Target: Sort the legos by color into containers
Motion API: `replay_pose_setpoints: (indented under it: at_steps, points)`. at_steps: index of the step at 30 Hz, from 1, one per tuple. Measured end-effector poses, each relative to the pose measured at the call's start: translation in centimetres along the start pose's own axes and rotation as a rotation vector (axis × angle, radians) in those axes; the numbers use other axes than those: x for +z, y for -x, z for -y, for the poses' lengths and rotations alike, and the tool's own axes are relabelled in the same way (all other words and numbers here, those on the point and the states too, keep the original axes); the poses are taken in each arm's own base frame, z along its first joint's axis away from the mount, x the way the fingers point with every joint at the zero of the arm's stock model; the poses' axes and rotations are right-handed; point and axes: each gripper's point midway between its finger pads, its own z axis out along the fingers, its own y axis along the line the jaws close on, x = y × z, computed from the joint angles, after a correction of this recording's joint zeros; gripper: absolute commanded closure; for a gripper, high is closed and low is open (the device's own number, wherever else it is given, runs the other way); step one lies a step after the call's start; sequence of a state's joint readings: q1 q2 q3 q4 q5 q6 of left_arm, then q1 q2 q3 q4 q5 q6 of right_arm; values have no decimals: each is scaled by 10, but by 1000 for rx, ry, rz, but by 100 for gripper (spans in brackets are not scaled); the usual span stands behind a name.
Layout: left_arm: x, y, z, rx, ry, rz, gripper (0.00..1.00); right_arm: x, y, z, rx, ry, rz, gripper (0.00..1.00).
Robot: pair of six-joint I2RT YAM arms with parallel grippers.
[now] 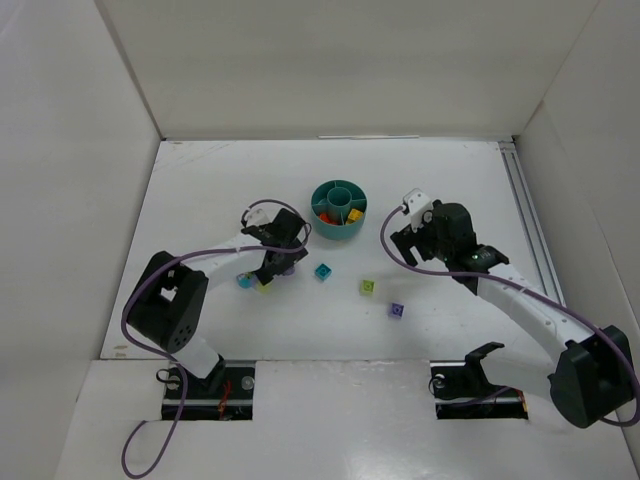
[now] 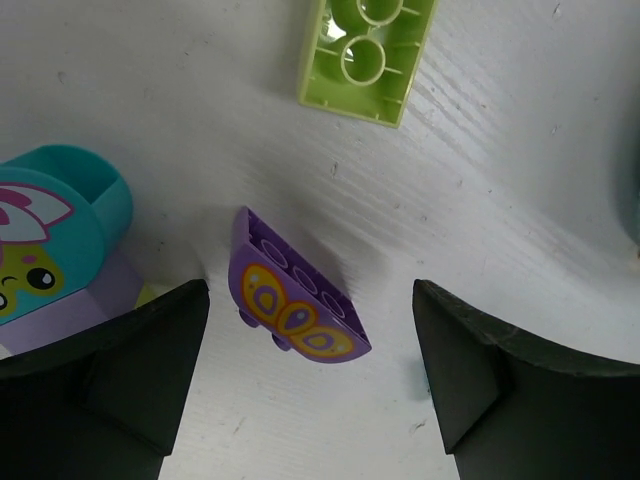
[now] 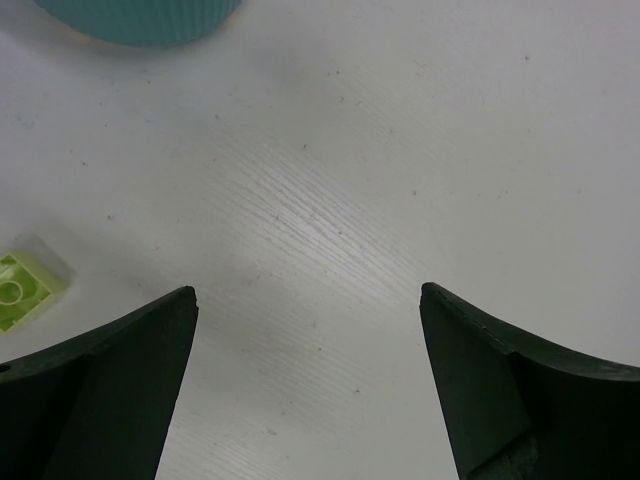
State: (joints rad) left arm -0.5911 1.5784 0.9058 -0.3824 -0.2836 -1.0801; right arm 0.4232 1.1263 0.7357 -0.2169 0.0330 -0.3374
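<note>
The round teal dish [image 1: 338,226] stands mid-table with orange and yellow bricks inside. My left gripper [image 1: 281,264] is open and low over the table. In the left wrist view a purple brick [image 2: 296,300] with a yellow butterfly print lies tilted between its fingers [image 2: 150,360], touching neither. A lime brick [image 2: 366,52] lies upside down beyond it. A teal printed piece [image 2: 55,230] sits at the left. My right gripper [image 1: 403,236] is open and empty right of the dish. Its wrist view shows the dish wall [image 3: 140,20] and a lime brick [image 3: 25,288].
Loose on the table in the top view are a teal brick [image 1: 322,271], a lime brick [image 1: 367,287], a purple brick [image 1: 396,311] and a teal brick [image 1: 243,282] by the left gripper. White walls enclose the table; a rail [image 1: 525,205] runs along the right side.
</note>
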Motion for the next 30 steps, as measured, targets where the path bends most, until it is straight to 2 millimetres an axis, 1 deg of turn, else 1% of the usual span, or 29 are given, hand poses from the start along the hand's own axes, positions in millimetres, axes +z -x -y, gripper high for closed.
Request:
replay_pose_setpoints:
  at_steps: [4, 6, 7, 9, 10, 13, 16, 18, 21, 23, 27, 29, 30]
  points:
    - [1, 4, 0, -24, 10, 17, 31, 0, 0, 0, 3, 4, 1, 3]
    - [3, 4, 0, -23, 12, 16, 43, 0, 0, 0, 4, 8, 3, 3]
    - [5, 3, 0, -21, 15, 15, 43, 0, 0, 0, 5, 7, 2, 3]
    - [7, 2, 0, -18, 21, 10, 53, 0, -1, 1, 7, 6, 2, 3]
    - [7, 2, 2, -21, 16, 10, 56, 0, -1, 1, 7, 6, 2, 3]
    - [9, 2, 4, -19, 13, 10, 65, 0, 0, 1, 7, 6, 2, 3]
    - [10, 1, 5, -15, 6, 7, 70, 0, 0, 1, 7, 6, 2, 3]
    - [10, 2, 6, -8, 4, 6, 76, 0, 0, 1, 7, 7, 2, 3]
    - [9, 3, 10, 14, -7, 15, 79, 0, -1, 2, 9, 5, 1, 3]
    - [5, 4, 16, 45, -17, 38, 79, 0, -1, 3, 8, 2, 1, 3]
    - [-12, 10, 42, 122, -86, 113, 79, 0, -1, 5, 6, -2, 2, 3]
    - [-26, 19, 57, 143, -141, 163, 79, -2, -1, 5, 3, -7, 11, 3]
    - [-33, 28, 64, 141, -169, 196, 79, -4, -1, 6, 2, -12, 16, 3]
